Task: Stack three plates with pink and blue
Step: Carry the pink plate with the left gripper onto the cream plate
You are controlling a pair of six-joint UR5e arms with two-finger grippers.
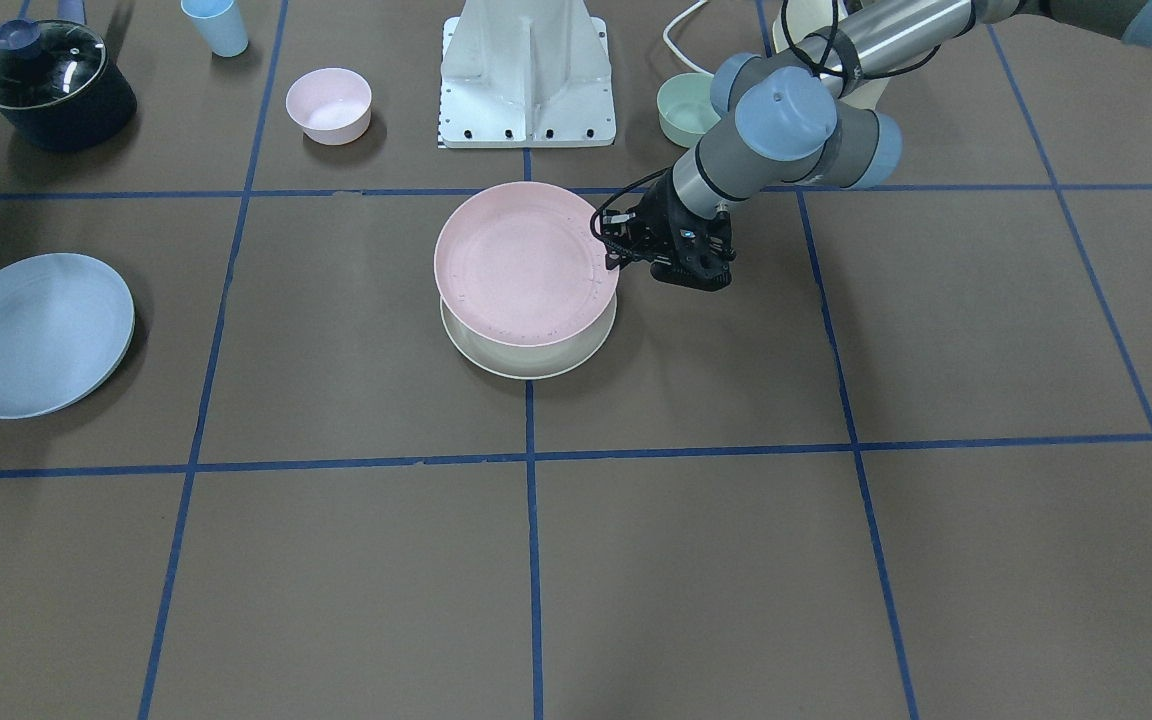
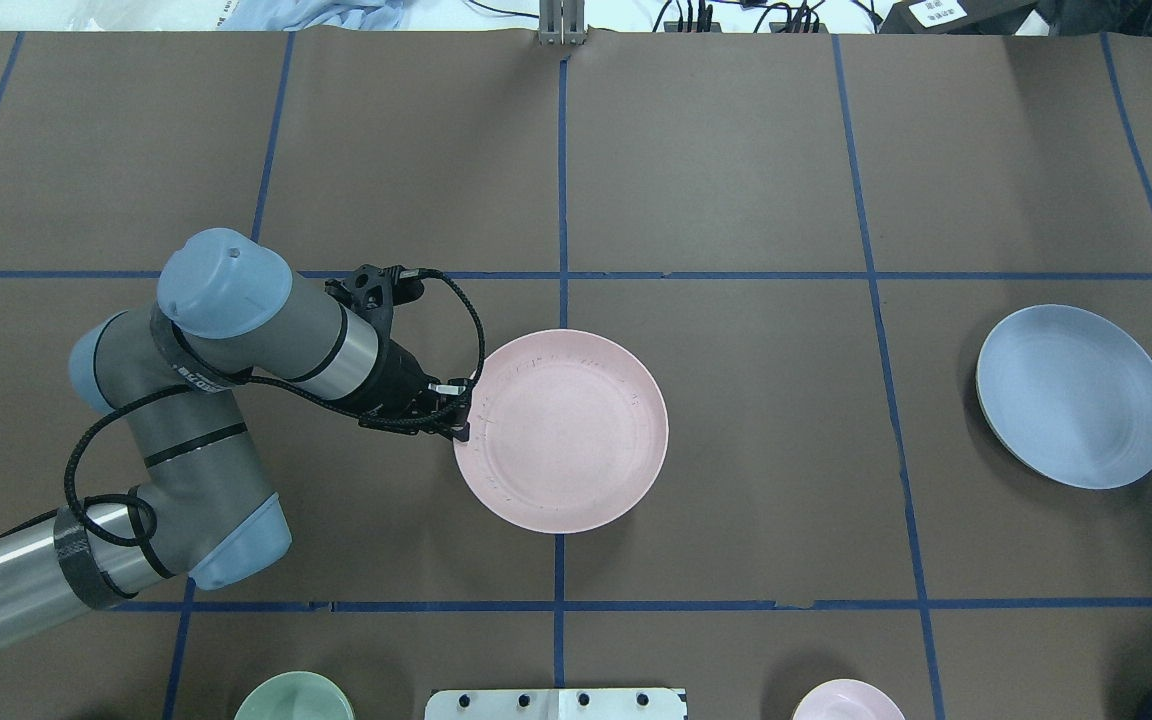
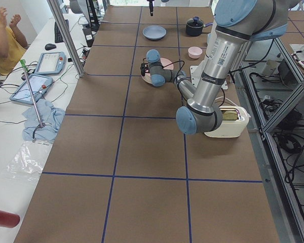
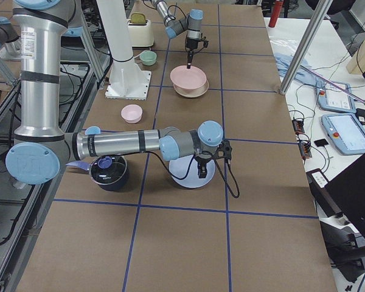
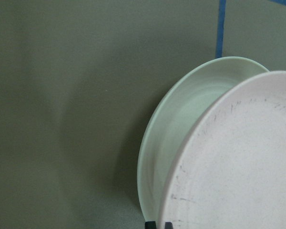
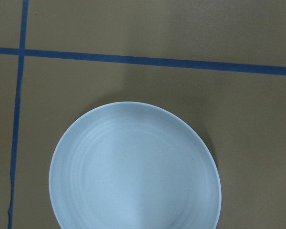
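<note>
At the counter's middle, nearer the robot's edge, the left arm reaches in low. The cream-white plate lies flat there on the brown surface. The pink plate is over it, slightly offset; whether the two touch cannot be told. The blue plate lies alone near the counter's end on the robot's right. The left gripper is clamped on the pink plate's rim. The right gripper hovers over the blue plate; its fingers are apart.
</note>
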